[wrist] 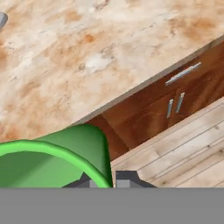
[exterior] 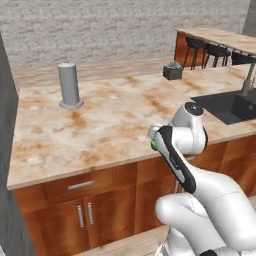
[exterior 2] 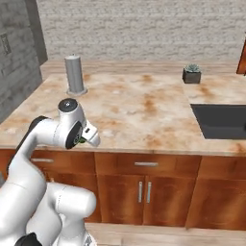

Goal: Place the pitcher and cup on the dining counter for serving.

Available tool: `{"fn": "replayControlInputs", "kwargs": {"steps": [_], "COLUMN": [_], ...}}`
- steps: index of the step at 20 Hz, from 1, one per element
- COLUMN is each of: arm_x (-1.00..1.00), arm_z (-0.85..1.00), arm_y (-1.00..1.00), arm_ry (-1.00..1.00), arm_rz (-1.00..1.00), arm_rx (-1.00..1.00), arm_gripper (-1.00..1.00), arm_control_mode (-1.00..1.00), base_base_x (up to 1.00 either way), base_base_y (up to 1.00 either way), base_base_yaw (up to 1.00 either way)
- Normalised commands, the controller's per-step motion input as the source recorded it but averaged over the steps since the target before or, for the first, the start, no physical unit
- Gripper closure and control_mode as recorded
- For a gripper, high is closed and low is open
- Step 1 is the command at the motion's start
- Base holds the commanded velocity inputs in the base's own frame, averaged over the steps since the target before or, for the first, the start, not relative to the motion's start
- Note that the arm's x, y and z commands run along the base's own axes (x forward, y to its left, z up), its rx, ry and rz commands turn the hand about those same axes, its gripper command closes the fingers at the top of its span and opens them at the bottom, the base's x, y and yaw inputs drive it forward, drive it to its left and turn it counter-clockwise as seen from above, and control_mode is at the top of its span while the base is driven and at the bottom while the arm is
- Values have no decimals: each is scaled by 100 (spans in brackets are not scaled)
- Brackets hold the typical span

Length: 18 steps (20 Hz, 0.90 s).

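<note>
Green cup (wrist: pixel 52 159) is seen right at the hand camera, rim up, its inside looking empty, smooth bright plastic-like wall tapering. It is held between the fingers (wrist: pixel 127 177), which are clamped on it at the base of that view. From the base views only a sliver of green (exterior: pixel 153 144) is visible at the wrist, with the gripper (exterior 2: pixel 85 139) tucked in front of the marble tabletop's (exterior: pixel 100 125) edge, above the brown wood cabinets (exterior 2: pixel 144 187). Arm is folded tight, elbow high, hand close to the body. Tabletop is beige-and-rust veined, glossy. A tall grey cylinder (exterior: pixel 69 85) on a round base is stood on it far back, and a small potted plant (exterior 2: pixel 191 74) near the dark sink (exterior 2: pixel 221 120). The dining counter (exterior: pixel 220 37) with black stools (exterior: pixel 205 50) is seen far right in the left base view, well apart from the cup.
</note>
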Motion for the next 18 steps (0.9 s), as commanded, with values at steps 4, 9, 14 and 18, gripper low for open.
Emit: {"fn": "replayControlInputs", "kwargs": {"steps": [4,9,14,18], "arm_x": [0,0,0,0], "arm_z": [0,0,0,0], "arm_y": [0,0,0,0], "arm_ry": [0,0,0,0], "arm_rz": [0,0,0,0], "arm_rx": [0,0,0,0], "arm_gripper": [100,100,100,100], "arm_control_mode": [100,100,100,100], "base_base_x": [-32,0,12,53], "base_base_y": [-100,-100,-100,-100], "base_base_yaw": [-40,-48,-47,-42]}}
